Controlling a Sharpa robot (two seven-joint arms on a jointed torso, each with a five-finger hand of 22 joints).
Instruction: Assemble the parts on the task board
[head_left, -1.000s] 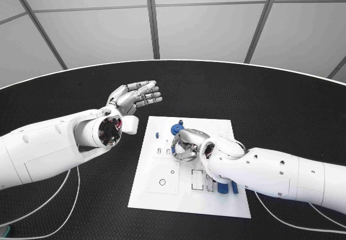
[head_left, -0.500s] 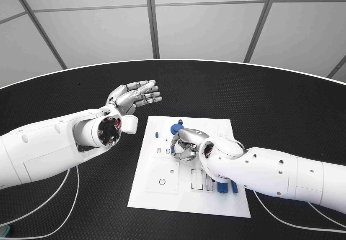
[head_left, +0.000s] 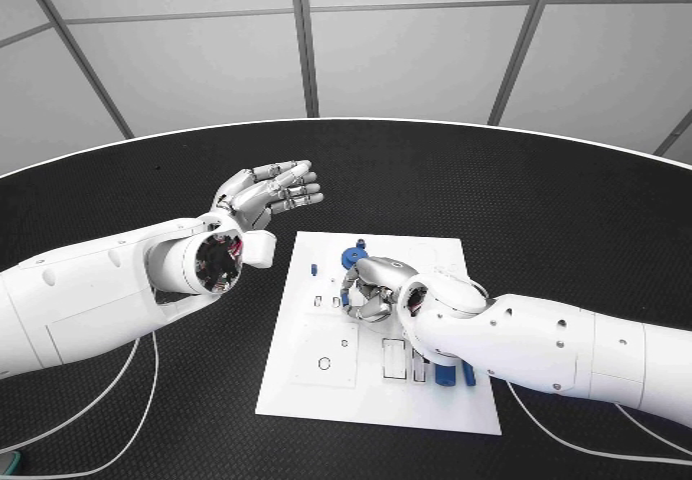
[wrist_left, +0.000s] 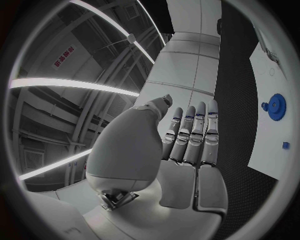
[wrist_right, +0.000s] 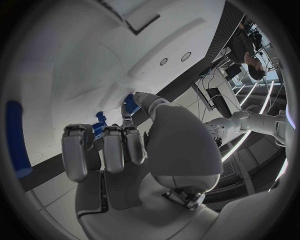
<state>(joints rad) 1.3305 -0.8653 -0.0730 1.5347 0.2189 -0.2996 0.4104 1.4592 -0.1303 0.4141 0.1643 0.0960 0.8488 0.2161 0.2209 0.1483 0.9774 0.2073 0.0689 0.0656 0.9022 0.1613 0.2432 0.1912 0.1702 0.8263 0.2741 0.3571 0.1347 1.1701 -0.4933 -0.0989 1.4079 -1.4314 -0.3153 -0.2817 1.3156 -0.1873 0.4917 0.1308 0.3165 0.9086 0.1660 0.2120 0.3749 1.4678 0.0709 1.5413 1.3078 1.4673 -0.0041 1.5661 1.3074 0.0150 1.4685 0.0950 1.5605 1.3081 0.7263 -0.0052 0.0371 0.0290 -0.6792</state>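
Task board, a white plate, is laid flat in the middle of the black worktop, presumably so its slots face upward for insertion. A small blue part is pinched in the curled fingertips of the right hand, held low over the board's upper half beside a blue gear. The left hand is raised clear, released and grasping nothing, judged to be kept out of the way. No legible writing is seen on the board.
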